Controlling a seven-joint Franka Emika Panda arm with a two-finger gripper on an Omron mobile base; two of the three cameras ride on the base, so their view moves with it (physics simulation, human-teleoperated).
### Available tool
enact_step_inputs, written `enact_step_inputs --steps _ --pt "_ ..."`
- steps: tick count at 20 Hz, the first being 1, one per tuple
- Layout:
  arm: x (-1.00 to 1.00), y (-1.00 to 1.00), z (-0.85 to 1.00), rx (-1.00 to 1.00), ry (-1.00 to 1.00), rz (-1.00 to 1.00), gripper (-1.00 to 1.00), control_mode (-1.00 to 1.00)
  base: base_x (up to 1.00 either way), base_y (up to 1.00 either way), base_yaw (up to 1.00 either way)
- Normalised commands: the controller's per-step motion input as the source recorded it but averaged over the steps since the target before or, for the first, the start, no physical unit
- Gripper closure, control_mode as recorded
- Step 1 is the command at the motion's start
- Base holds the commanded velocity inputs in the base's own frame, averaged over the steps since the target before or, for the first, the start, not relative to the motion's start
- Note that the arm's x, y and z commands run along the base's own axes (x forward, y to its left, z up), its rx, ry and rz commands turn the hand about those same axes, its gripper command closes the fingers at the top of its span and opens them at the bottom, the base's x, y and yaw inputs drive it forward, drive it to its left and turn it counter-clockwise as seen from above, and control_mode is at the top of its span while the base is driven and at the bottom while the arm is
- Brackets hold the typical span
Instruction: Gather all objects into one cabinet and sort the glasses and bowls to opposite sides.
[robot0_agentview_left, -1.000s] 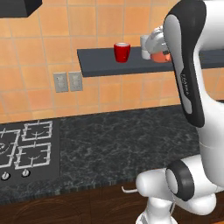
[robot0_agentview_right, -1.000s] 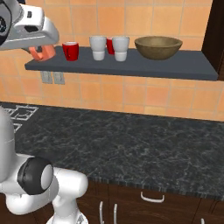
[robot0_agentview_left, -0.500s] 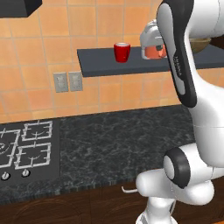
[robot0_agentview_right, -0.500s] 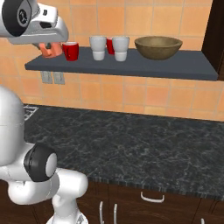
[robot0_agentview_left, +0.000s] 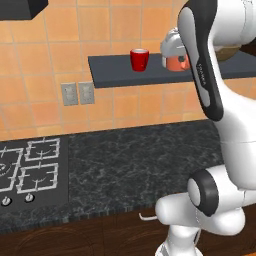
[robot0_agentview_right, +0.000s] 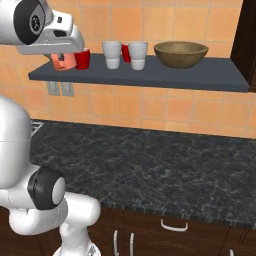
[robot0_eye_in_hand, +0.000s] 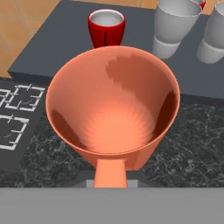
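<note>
Orange mug (robot0_eye_in_hand: 113, 116) was the thing in the grip: a wide tapered cup of salmon-orange colour, smooth inside, with its handle pointing down in the hand view. The gripper (robot0_agentview_right: 61, 58) was pinching this mug, held up at the level of the dark shelf (robot0_agentview_right: 150, 75), at its left end. In the left base view the mug (robot0_agentview_left: 177, 62) appeared just under the white hand, partly hidden by the arm.

From left to right on the shelf in the right base view stood a red mug (robot0_agentview_right: 82, 59) just beside the held mug, then a white tumbler (robot0_agentview_right: 112, 54), a second white tumbler (robot0_agentview_right: 137, 55) with another red cup (robot0_agentview_right: 126, 52) partly hidden behind the two, and at the right the brown bowl (robot0_agentview_right: 181, 53), wide and shallow with a lighter rim. The bowl stood apart from the cups. In the hand view the red mug (robot0_eye_in_hand: 106, 27) was straight beyond the orange one, and the white tumblers (robot0_eye_in_hand: 173, 25) were to the right of it.

Under the shelf was an orange tiled wall with two grey sockets (robot0_agentview_left: 77, 93). A black speckled counter (robot0_agentview_right: 150, 165) lay below, with a stove top (robot0_agentview_left: 30, 167) at its left. The robot's own arm blocked the right part of the shelf in the left base view.
</note>
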Motion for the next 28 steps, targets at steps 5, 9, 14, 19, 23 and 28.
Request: enact_step_inputs --steps 5,9,14,19,23,28 --pt "0.02 -0.3 -0.01 0.0 -0.03 0.0 1.0 -1.0 0.0 0.0 0.0" --pt "0.0 -0.4 -0.16 0.0 -0.01 0.0 1.0 -1.0 0.0 0.0 0.0" --pt "0.29 -0.31 -0.38 0.0 0.0 0.0 1.0 -1.0 0.0 0.0 0.0" --pt "0.68 -0.01 -0.25 0.0 0.0 0.0 1.0 -1.0 0.0 0.0 0.0" --pt "0.64 0.0 -0.01 0.0 0.0 0.0 1.0 -1.0 0.0 0.0 0.0" --pt "0.68 0.0 -0.05 0.0 0.0 0.0 1.0 -1.0 0.0 0.0 0.0"
